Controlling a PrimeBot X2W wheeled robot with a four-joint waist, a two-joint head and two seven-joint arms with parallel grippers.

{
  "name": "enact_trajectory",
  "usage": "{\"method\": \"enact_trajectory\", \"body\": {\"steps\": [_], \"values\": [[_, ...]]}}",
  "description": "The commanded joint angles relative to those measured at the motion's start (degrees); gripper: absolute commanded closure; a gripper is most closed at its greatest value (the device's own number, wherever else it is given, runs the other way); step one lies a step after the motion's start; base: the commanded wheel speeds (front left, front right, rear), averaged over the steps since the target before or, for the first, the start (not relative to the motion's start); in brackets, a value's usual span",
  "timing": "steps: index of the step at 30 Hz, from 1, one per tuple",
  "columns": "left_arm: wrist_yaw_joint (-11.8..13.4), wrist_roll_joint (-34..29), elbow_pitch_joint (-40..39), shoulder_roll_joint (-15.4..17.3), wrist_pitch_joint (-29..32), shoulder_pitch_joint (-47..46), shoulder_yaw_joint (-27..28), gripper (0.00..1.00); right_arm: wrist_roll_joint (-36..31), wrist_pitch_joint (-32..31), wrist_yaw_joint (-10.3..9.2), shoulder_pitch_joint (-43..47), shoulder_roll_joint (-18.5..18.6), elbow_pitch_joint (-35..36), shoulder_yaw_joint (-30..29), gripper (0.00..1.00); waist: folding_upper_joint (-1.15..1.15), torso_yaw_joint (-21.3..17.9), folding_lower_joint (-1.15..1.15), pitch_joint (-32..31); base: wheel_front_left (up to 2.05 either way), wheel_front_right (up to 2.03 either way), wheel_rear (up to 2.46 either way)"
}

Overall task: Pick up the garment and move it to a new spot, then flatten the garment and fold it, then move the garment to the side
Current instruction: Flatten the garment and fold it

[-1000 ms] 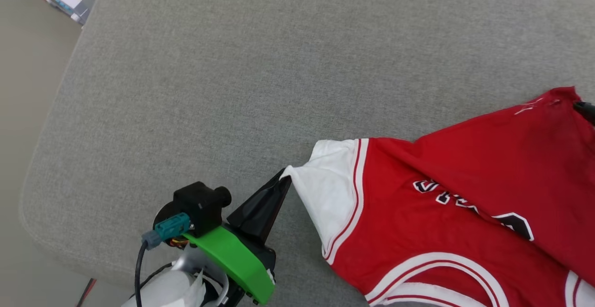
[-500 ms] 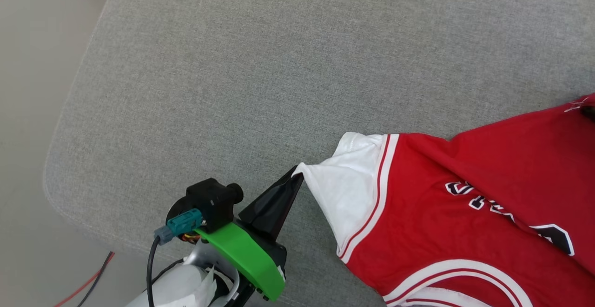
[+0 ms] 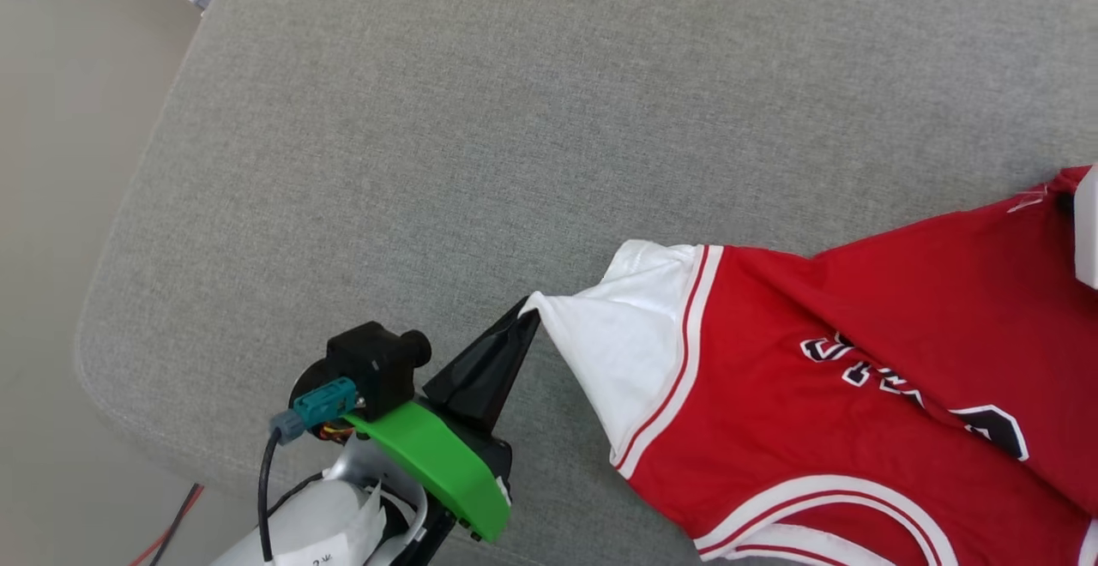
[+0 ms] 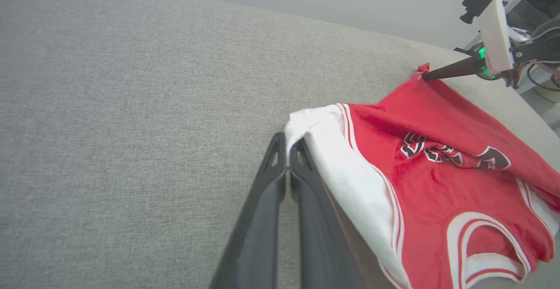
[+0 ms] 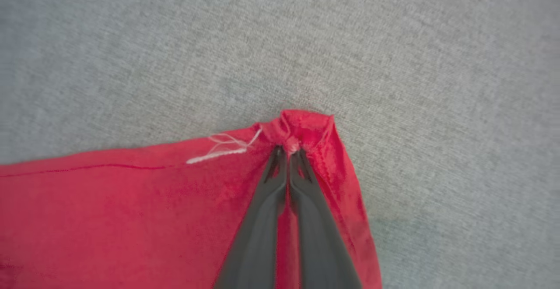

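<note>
Head view: the garment [image 3: 815, 429] lies on the grey cushion [image 3: 429, 163] in the lower right of the frame, with a ridge of slack crossing its lettering. At lower centre the left gripper [image 3: 530, 317] is closed on the very tip of the white sleeve [image 3: 626, 352], which is drawn out to a point. So little cloth is between the fingers that a firm pull would probably slip it free.

Left wrist view: the left fingers meet at centre frame, and the sleeve edge runs along their right side. How deep the bite goes I cannot tell. At upper right the right gripper [image 4: 423, 78] touches the far red corner, lifting it into a small peak. The two holds sit on the same side of the garment, a sleeve and a hem corner, so a lift would likely let it hang from that side edge.

Right wrist view: at centre frame the right fingers are closed on a small bunched knot of the hem corner [image 5: 302, 127]. A loose white thread [image 5: 223, 149] trails just left of them. The bunch looks thin, so it may pull out under load. If one arm leads, the rough cushion weave could drag the body of the garment and strip the weaker hold.
</note>
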State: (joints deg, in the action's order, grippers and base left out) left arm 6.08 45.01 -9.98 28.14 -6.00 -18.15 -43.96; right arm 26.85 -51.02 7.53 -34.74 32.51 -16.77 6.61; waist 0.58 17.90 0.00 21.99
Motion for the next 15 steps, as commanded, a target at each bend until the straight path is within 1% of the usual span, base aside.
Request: {"method": "enact_trajectory", "body": {"steps": [1,4,5,8,13,15], "values": [[0.4,0.3,-0.1,0.6,-0.3,-0.5,0.5,1.00,0.2,1.8,-0.04,0.3,-0.7,-0.7,0.5,1.00,-0.58,-2.0,0.00,-2.7,0.00,0.00,0.00],[0.8,0.3,-0.6,1.4,-0.3,-0.3,1.0,1.00,1.5,6.1,-0.04,-0.2,-1.6,-1.6,0.4,1.00,-0.58,-3.7,0.00,-5.6,0.00,0.00,0.00],[1.2,0.6,-1.1,2.0,-0.2,-0.2,1.7,1.00,2.0,8.7,-0.04,-0.5,-1.8,-2.1,0.4,1.00,-0.58,-5.0,0.00,-7.5,0.00,0.00,0.00],[2.1,1.0,-1.9,3.5,-0.1,0.3,2.9,1.00,3.0,12.2,-0.04,-0.9,-2.2,-3.0,-0.1,1.00,-0.58,-7.2,0.00,-10.6,0.00,0.00,0.00],[2.9,1.3,-3.7,5.4,0.4,0.1,4.6,1.00,4.4,16.8,-0.04,-1.2,-1.6,-3.1,-0.4,1.00,-0.58,-10.4,0.00,-14.5,0.00,0.00,0.00],[3.7,1.9,-4.4,6.0,0.5,0.1,5.8,1.00,5.4,17.8,-0.04,-1.3,-1.5,-2.6,-0.7,1.00,-0.58,-11.8,0.00,-15.9,0.00,0.00,0.00]]}}
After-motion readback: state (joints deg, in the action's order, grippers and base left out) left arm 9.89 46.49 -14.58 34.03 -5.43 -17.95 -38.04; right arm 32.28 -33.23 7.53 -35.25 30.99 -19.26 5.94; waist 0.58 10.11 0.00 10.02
